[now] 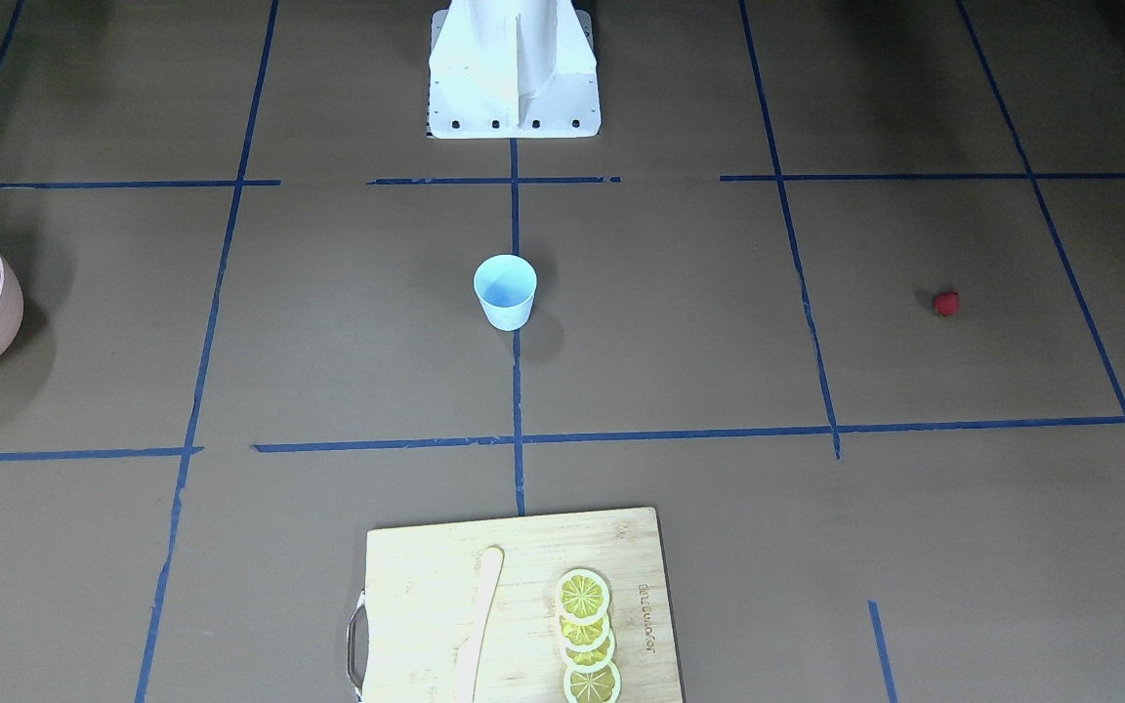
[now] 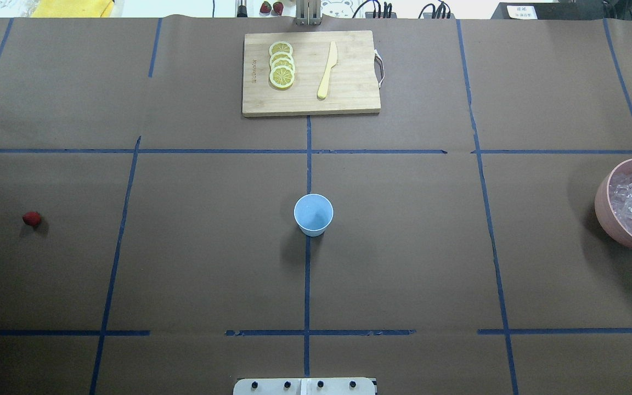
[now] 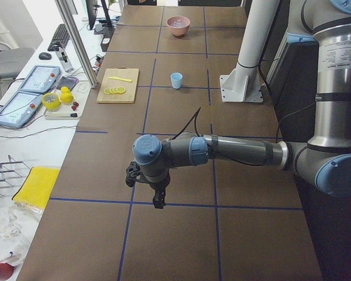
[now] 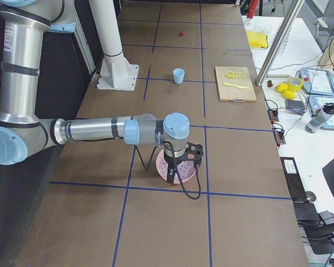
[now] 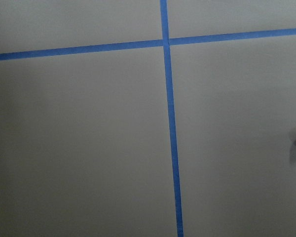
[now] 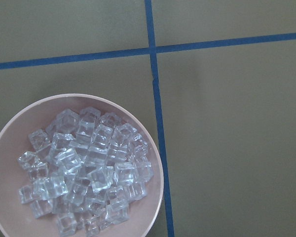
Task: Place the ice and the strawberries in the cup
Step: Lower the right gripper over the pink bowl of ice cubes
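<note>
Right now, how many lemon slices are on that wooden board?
4 lemon slices, overlapping in one row on the cutting board, left of the pale knife in the overhead view; another could hide underneath.

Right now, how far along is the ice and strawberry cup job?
Nothing looks done: the cup is empty. The ice sits in the pink bowl, with the right claw above it. The strawberry lies on the table, untouched. Both transfers remain.

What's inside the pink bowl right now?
The pink bowl holds a heap of clear ice cubes, nothing else showing. The top cubes cover the lower ones and the bowl's bottom, so anything beneath cannot be seen.
</note>
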